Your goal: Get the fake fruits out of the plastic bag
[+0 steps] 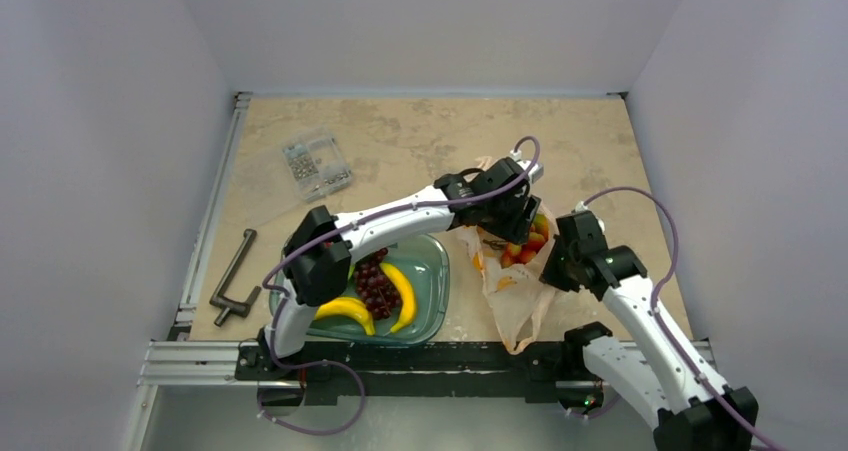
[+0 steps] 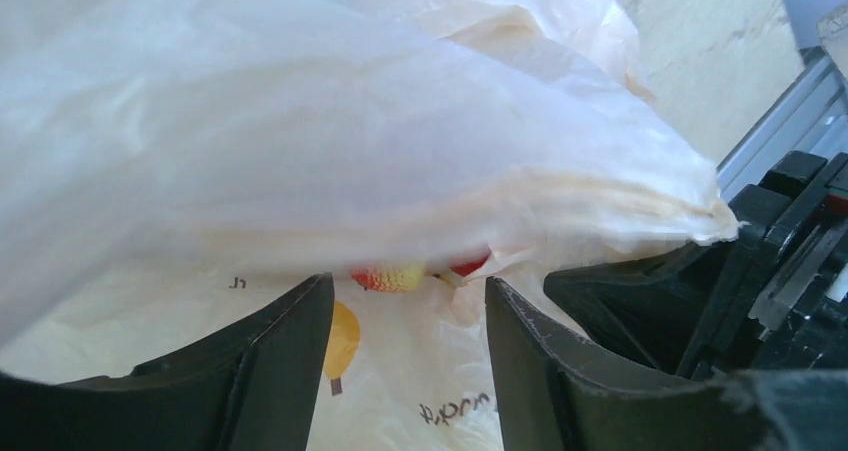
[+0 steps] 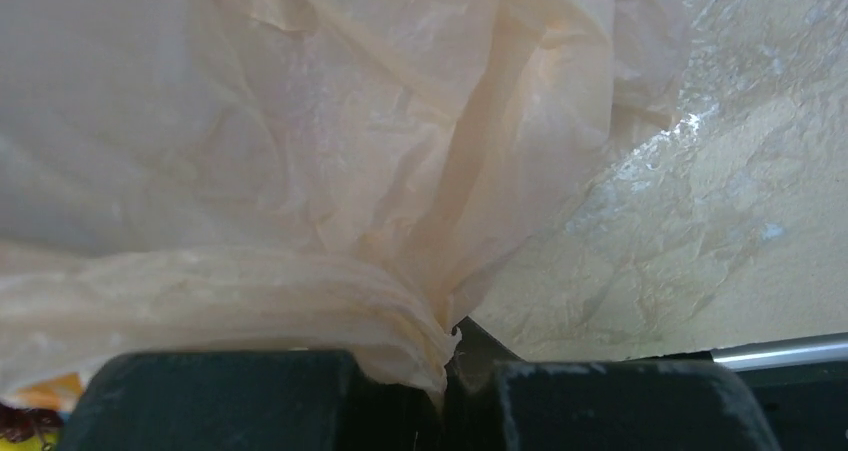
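Observation:
The peach-pink plastic bag (image 1: 516, 289) lies right of the tray, its mouth held open. Red, yellow and orange fake fruits (image 1: 524, 243) show inside it. My left gripper (image 1: 518, 233) is open at the bag's mouth, just over the fruits. In the left wrist view its open jaws frame the bag's inner wall (image 2: 420, 371), and a red-and-yellow berry (image 2: 392, 276) and a bit of red fruit (image 2: 470, 265) peek from under a fold. My right gripper (image 1: 553, 267) is shut on the bag's gathered edge (image 3: 400, 321) at the bag's right side.
A teal tray (image 1: 430, 306) at the front left holds two yellow bananas (image 1: 402, 293) and a dark grape bunch (image 1: 375, 283). A clear box of small parts (image 1: 316, 164) and a dark metal tool (image 1: 234, 276) lie at the left. White walls surround the table.

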Motion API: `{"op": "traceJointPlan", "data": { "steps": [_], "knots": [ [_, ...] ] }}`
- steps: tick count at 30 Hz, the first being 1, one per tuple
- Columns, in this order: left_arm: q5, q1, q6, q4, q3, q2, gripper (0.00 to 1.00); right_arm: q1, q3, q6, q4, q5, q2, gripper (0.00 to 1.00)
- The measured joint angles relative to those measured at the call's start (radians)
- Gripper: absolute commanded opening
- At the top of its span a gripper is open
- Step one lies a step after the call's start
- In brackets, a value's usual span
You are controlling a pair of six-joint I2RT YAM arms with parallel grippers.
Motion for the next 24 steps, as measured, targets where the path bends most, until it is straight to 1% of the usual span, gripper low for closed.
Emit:
{"op": "traceJointPlan", "data": {
  "steps": [1,5,8,11,14,15,20,22,24],
  "knots": [
    [0.005,-0.001,0.000,0.000,0.001,0.012,0.60,0.001,0.000,0.000,-0.002,0.003,0.027,0.00],
    [0.010,-0.002,0.002,0.000,0.003,0.070,0.62,0.002,-0.002,-0.003,0.008,0.010,0.103,0.00],
    [0.011,-0.002,0.003,-0.002,0.004,0.109,0.58,0.002,-0.006,-0.002,0.018,0.013,0.123,0.00],
    [0.018,-0.002,0.005,-0.002,0.011,0.140,0.48,0.002,-0.009,-0.001,0.023,0.014,0.099,0.00],
    [0.029,-0.004,0.005,-0.002,0.011,0.148,0.41,0.002,-0.009,0.001,0.025,0.017,0.074,0.00],
    [0.029,-0.005,0.005,-0.001,0.011,0.148,0.38,0.002,-0.009,0.001,0.026,0.017,0.071,0.00],
    [0.029,-0.009,0.009,0.002,0.012,0.148,0.10,0.002,-0.009,0.002,0.027,0.017,0.066,0.00],
    [0.026,-0.009,0.010,-0.003,0.016,0.148,0.03,0.002,-0.010,0.002,0.027,0.018,0.059,0.00],
    [0.022,-0.009,0.011,-0.016,0.028,0.148,0.00,0.002,-0.011,0.003,0.029,0.018,0.047,0.00]
  ]
}}
